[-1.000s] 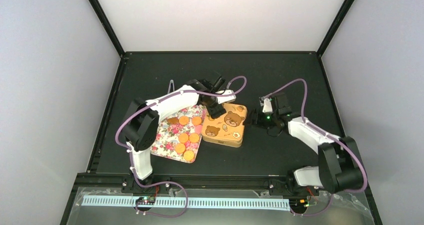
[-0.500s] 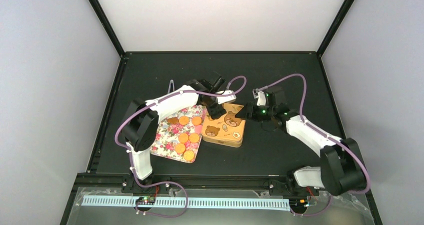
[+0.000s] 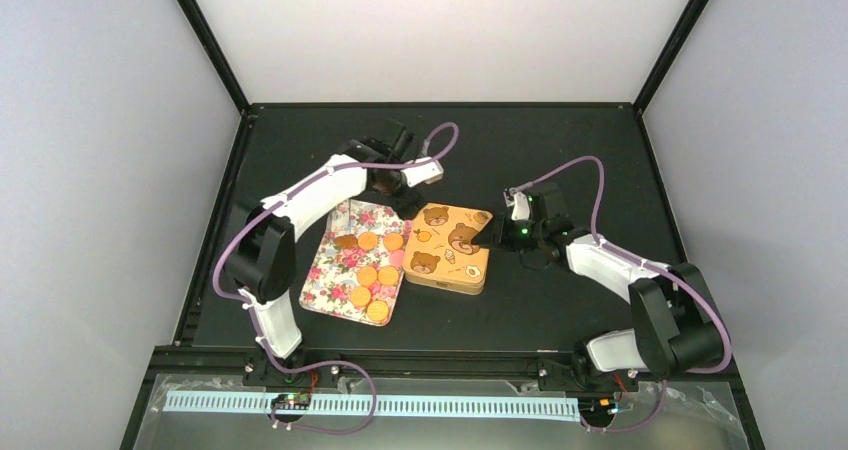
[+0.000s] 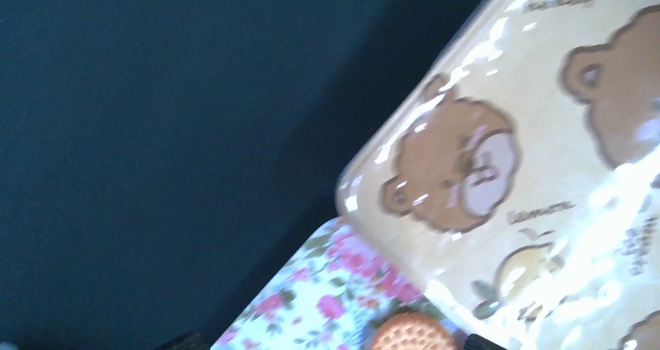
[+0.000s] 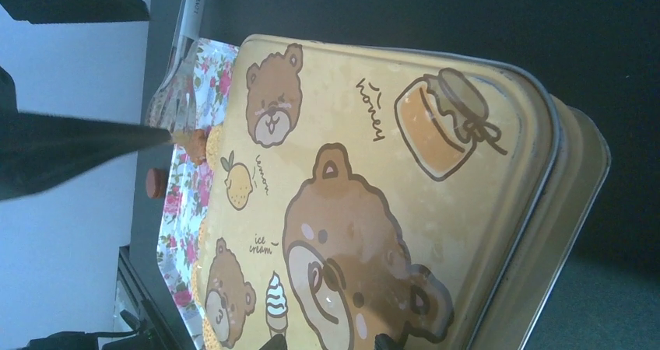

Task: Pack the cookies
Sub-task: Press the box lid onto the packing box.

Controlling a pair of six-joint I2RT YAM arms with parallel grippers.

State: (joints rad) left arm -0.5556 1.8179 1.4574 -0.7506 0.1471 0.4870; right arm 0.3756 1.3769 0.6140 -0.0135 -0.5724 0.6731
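The right tool [image 3: 487, 237] sits low at the right edge of a yellow bear-print tin [image 3: 448, 260] with its lid on. Whether its jaws are pinching the lid cannot be told (only the fingertips show in its wrist view). The left tool [image 3: 390, 188] hovers near the tin's far left corner, jaws spread and empty. The cookies [image 3: 367, 275], mostly round and orange, lie on a floral tray [image 3: 322, 275] just left of the tin, on the black bench [image 3: 560, 150].

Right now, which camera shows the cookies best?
The top view: the cookies show whole on the floral tray. The left wrist catches one at its edge; the right wrist glimpses a few past the tin.
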